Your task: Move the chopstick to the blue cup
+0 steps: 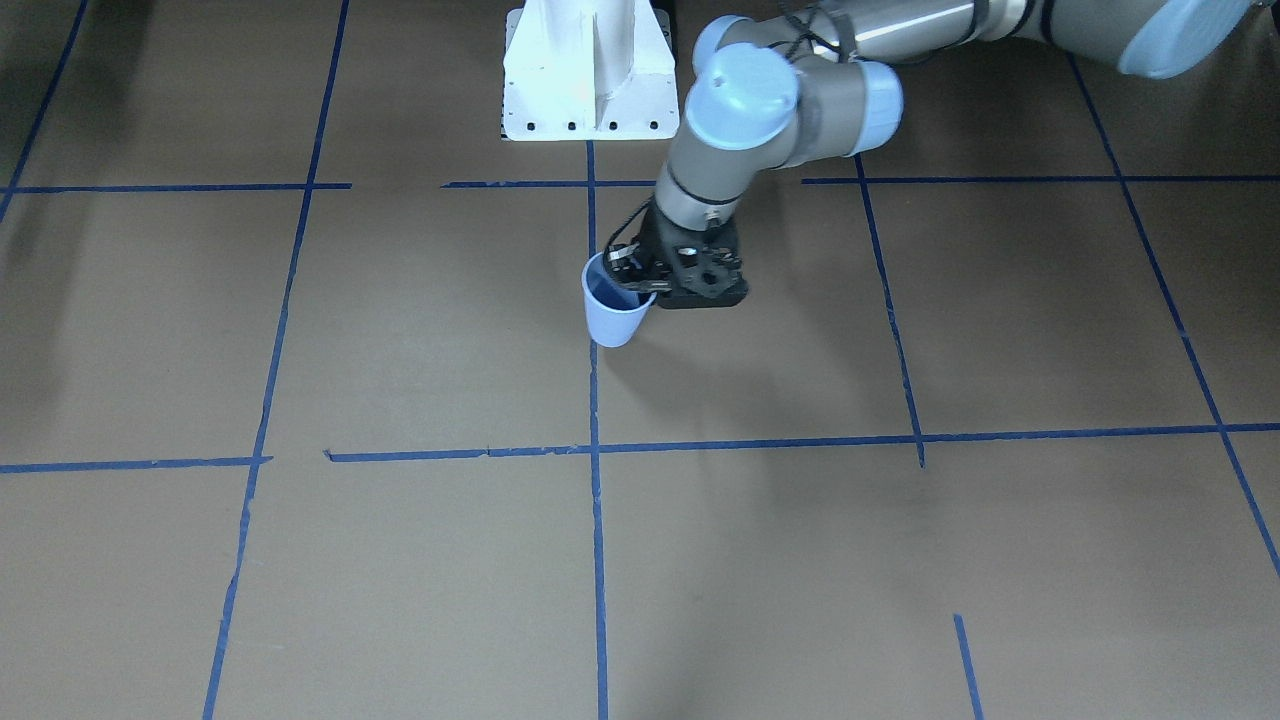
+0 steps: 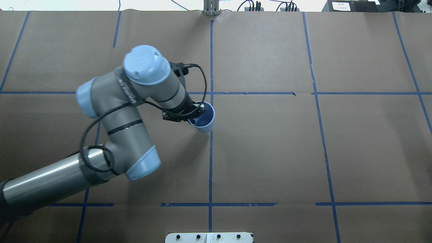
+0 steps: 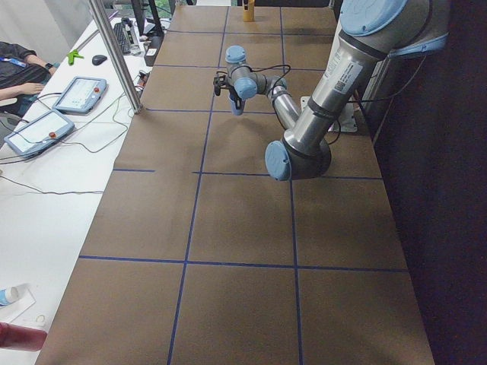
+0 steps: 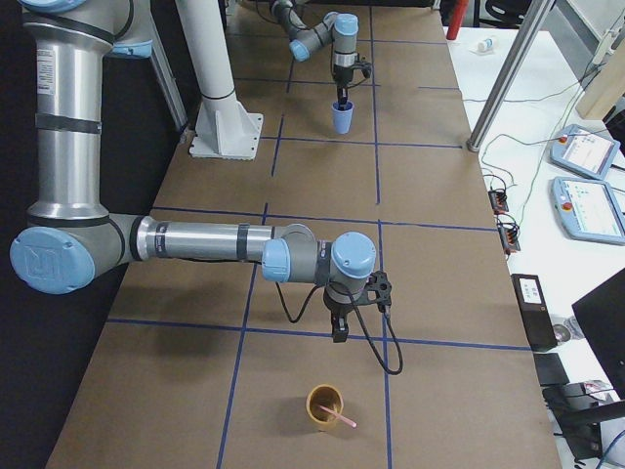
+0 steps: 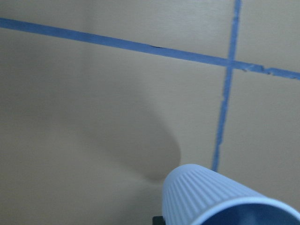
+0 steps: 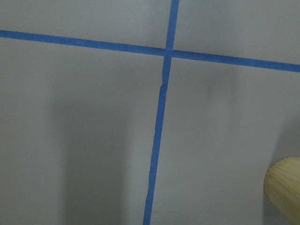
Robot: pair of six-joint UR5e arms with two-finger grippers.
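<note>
Fingers of the left gripper (image 1: 632, 272) (image 2: 195, 113) are clenched on the rim of the small light blue ribbed cup (image 1: 613, 322) (image 2: 206, 126). One finger reaches down into the darker blue inside, against the wall nearest the wrist. The left wrist view shows only the cup's ribbed side (image 5: 206, 197) and part of its rim at the bottom edge. Whether the cup's base rests on the table or hangs just above it cannot be told.

The cup sits beside a long blue tape line (image 1: 596, 500) on the brown paper-covered table (image 1: 400, 330), not far from the white mounting base (image 1: 590, 70).

Well apart, towards the table's other end, the right gripper (image 4: 338, 330) points down over a tape crossing. It shows in both side views, and it looks released. Near it stands a tan ribbed cup (image 4: 320, 410) (image 6: 285, 187). The thin pale pink chopstick (image 4: 343, 421) stands in this tan cup, leaning over its rim, far from the blue cup (image 4: 342, 119).

Off the table, two tablet-like control pendants (image 3: 80, 93) lie on a white bench, and a person's arm (image 3: 19, 80) rests beside them.
</note>
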